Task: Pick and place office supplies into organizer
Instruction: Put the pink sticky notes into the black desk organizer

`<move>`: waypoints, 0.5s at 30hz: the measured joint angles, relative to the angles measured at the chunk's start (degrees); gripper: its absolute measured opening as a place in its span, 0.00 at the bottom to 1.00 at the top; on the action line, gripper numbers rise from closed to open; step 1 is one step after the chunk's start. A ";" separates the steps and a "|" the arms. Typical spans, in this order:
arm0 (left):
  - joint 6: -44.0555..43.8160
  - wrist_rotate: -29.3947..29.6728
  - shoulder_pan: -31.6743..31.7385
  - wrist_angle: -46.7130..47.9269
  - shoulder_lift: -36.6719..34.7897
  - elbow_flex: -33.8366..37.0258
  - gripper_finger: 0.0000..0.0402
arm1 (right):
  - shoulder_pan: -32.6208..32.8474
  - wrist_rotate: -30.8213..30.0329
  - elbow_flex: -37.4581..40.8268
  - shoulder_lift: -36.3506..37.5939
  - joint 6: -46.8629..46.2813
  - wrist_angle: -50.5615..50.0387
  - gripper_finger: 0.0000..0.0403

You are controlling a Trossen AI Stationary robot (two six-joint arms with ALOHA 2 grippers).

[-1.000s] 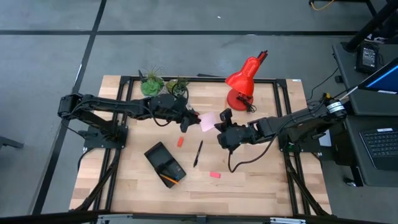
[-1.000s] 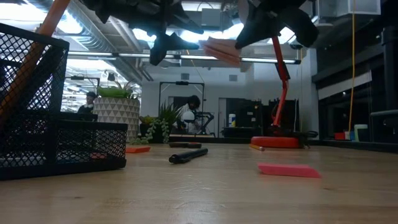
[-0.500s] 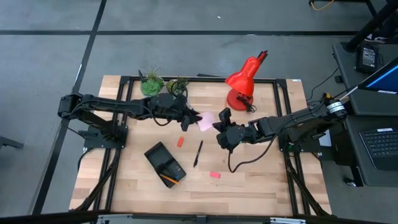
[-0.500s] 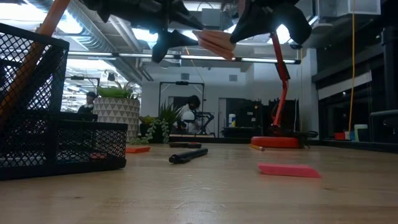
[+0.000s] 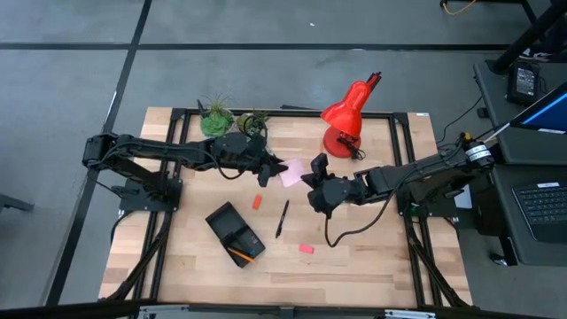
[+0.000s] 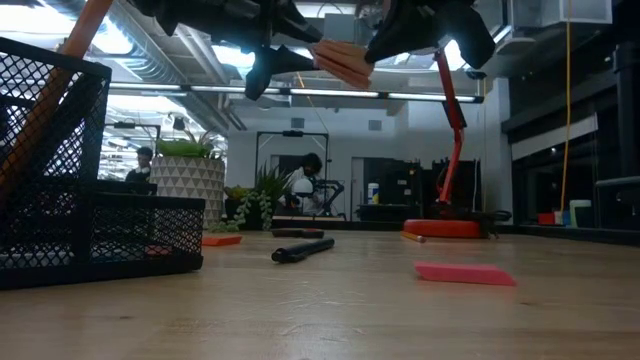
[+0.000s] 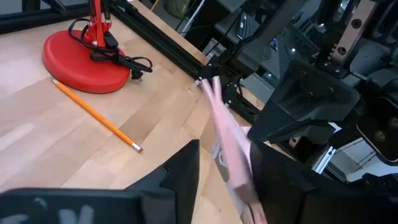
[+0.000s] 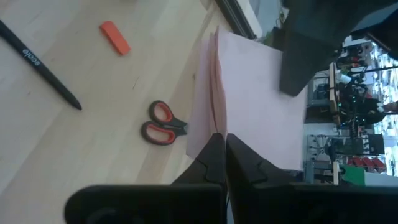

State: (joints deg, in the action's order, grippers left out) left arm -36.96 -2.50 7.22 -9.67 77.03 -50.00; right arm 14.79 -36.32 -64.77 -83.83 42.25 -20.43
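Observation:
The pink sticky-note pad point(image 5: 291, 173) hangs in the air between my two grippers, above the table's middle; in the low view the pad point(image 6: 340, 65) tilts. My right gripper point(image 5: 310, 180) is shut on its right edge. My left gripper point(image 5: 273, 167) is open, and its fingers stand on either side of the pad's left end point(image 7: 229, 140). The black mesh organizer point(image 5: 235, 232) stands near the front left with an orange pencil point(image 5: 240, 255) in it. A black pen point(image 5: 282, 219), an orange eraser point(image 5: 258, 201) and a pink eraser point(image 5: 306, 249) lie on the table. My right gripper pinches the pad's edge point(image 8: 217, 127) between its two fingers, coming level from the table's right. Several sheets are in the hold, and they fan apart beyond the fingertips. The pad is lifted clear of the table and tilted. My left gripper: the pad runs close along one finger point(image 7: 280, 180); whether they touch I cannot tell.
The red desk lamp point(image 5: 345, 120) stands at the far edge with a loose pencil point(image 7: 93, 112) by its base. Two green plants point(image 5: 232, 120) stand far left. Red-handled scissors point(image 8: 163, 124) lie on the table below the pad. A person point(image 6: 310, 185) sits in the room behind.
My right gripper has carried the pad a little toward the table's left and upward, toward my left gripper. The pad's left end now lies between the left fingers, where before it hung short of them.

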 joint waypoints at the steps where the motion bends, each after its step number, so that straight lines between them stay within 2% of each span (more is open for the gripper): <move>1: 0.55 0.02 0.00 0.02 0.00 0.00 0.31 | 0.00 0.00 0.00 0.00 0.17 0.15 0.00; 9: 6.78 0.05 0.00 0.02 0.00 0.00 0.04 | 0.00 0.02 0.00 0.00 0.06 0.07 0.00; 15: 10.34 -1.45 0.02 0.05 0.00 0.00 0.02 | 0.03 0.17 0.00 0.00 -0.10 0.07 0.00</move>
State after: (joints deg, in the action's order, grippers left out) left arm -26.62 -3.95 7.25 -9.62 77.03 -50.00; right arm 14.81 -36.14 -64.77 -83.83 42.15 -20.36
